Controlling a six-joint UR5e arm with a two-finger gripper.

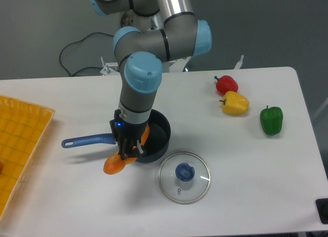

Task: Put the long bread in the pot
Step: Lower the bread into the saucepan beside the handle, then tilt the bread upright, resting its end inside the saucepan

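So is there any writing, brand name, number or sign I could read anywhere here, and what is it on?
None: no readable text shows anywhere.
The robot arm carries no legible marking.
The pot, the long bread, the glass lid and the three peppers are plain.
The gripper shows only a small blue light, no writing.
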